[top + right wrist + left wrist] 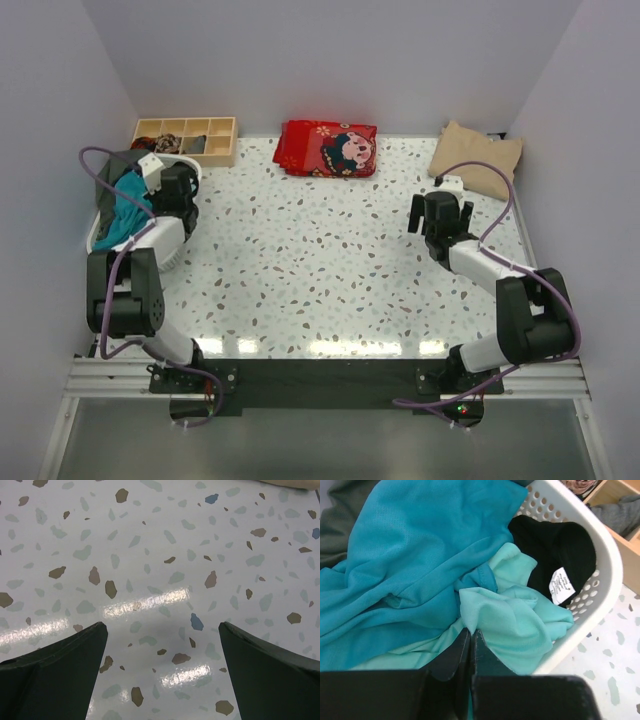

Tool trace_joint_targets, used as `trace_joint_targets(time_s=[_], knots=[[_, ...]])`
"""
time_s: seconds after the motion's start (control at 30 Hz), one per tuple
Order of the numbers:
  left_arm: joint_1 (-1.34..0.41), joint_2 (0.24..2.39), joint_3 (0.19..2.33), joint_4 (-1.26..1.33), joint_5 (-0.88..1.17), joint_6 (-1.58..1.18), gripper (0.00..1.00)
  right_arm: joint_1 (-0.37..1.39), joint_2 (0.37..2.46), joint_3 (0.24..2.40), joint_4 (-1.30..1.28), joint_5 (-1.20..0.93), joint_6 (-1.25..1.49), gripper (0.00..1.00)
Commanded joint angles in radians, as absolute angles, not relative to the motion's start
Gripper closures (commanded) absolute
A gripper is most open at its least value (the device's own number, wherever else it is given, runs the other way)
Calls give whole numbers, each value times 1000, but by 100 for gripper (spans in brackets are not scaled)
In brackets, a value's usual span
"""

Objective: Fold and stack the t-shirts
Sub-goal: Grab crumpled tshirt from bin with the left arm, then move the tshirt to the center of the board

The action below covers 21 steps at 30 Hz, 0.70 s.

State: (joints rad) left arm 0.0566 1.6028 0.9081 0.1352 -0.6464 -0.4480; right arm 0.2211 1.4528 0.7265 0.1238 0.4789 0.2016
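A white laundry basket at the table's left edge holds crumpled t-shirts. A dark teal one lies on top, with a light mint one under it. A black one with a white label sits by the rim, and a grey-green one lies at the far side. My left gripper reaches down into the basket, shut on a fold of the mint t-shirt. My right gripper hangs open over bare table at the right. A folded beige t-shirt lies at the back right.
A wooden compartment tray stands at the back left, right behind the basket. A folded red cartoon-print cloth lies at the back centre. Walls close in the table on three sides.
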Motion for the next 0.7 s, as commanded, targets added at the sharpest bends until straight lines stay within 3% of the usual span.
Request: trace_joint_targets(time_s=[0.0,0.37,0.57,0.67], knots=[[64,1470,988,201,-585,-407,100,216,1463,770,130,471,216,1],[64,1250,1590,-235,-391,-324,100,213,1477,781,129,417,232,1],[64,1273,1839,-371,-89,-327,100,212,1480,781,132,393,239,1],[64,1243,1833,-341,41,-362,100,212,1473,773,141,390,241,1]])
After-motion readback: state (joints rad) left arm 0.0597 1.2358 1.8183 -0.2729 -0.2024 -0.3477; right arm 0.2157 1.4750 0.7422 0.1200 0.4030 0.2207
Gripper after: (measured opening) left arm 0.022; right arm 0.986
